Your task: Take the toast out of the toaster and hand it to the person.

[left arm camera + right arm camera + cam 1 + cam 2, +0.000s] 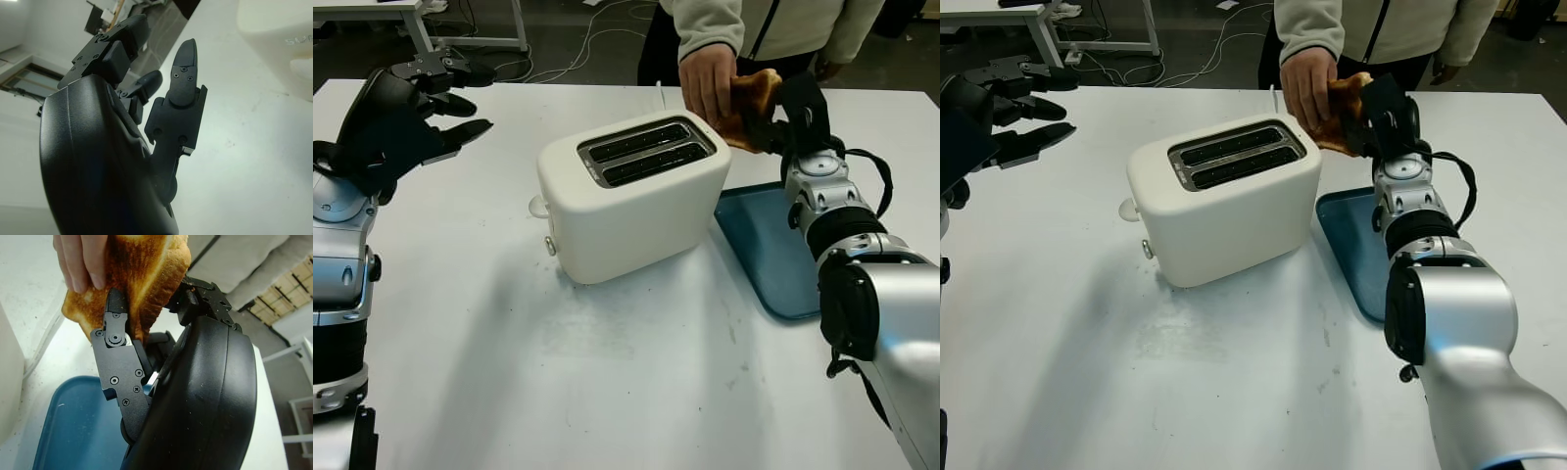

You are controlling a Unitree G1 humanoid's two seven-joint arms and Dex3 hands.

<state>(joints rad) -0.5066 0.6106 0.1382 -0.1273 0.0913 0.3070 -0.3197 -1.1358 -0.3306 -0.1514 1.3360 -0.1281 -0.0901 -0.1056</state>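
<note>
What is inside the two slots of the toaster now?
Both slots of the toaster look dark and hold no bread; their bottoms are hidden. The toast is behind it, gripped by the right hand and a person's hand. The left hand is open.

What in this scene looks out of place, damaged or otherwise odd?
Nothing stands out. The toaster stands upright on the table with both slots empty, and the right hand holds the toast while a person's hand grips it.
</note>
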